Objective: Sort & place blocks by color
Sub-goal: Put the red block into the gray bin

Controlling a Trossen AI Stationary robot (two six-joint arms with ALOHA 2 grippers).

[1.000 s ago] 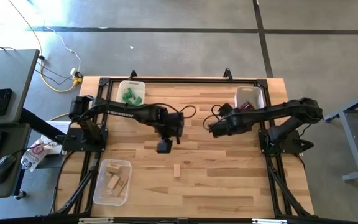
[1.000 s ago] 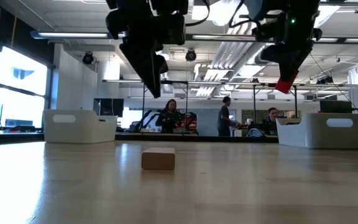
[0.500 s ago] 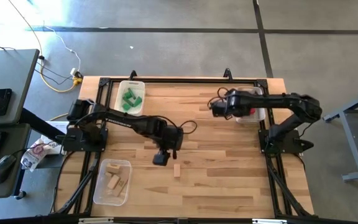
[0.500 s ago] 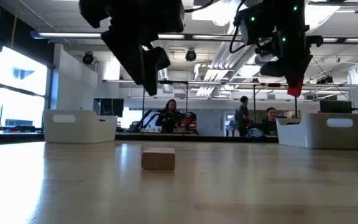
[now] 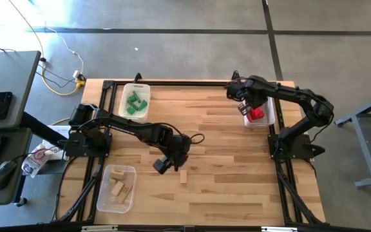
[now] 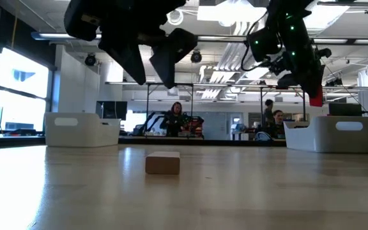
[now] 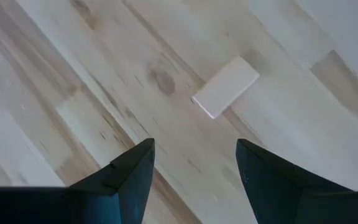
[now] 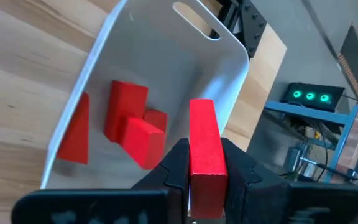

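A pale natural-wood block (image 5: pixel 183 176) lies flat on the table, also visible in the low view (image 6: pixel 163 162) and the left wrist view (image 7: pixel 225 95). My left gripper (image 5: pixel 161 165) hovers open just left of it, above the table (image 7: pixel 194 162), touching nothing. My right gripper (image 5: pixel 245 105) is at the far right, over the white bin (image 5: pixel 267 103). It is shut on a long red block (image 8: pixel 204 124). Several red blocks (image 8: pixel 129 124) lie in that bin. My right gripper pinches the long red block between its two fingers (image 8: pixel 178 160), on the block's long sides. The block's far end (image 8: pixel 202 109) sticks out past the fingertips. It is lifted clear and, in the low view, points down below the gripper (image 6: pixel 314 97), above the white bin.
A white bin with green blocks (image 5: pixel 136 100) stands at the far left. A clear bin with natural-wood blocks (image 5: pixel 116 188) stands at the near left. Bare wooden tabletop (image 5: pixel 224 167) spreads between the arms. People move about in the room behind the table (image 6: pixel 174 118).
My right gripper has carried the red block a short way toward the far right, ending over the white bin of red blocks. My left gripper has moved toward the near edge, nearing the natural-wood block, which has stayed put.
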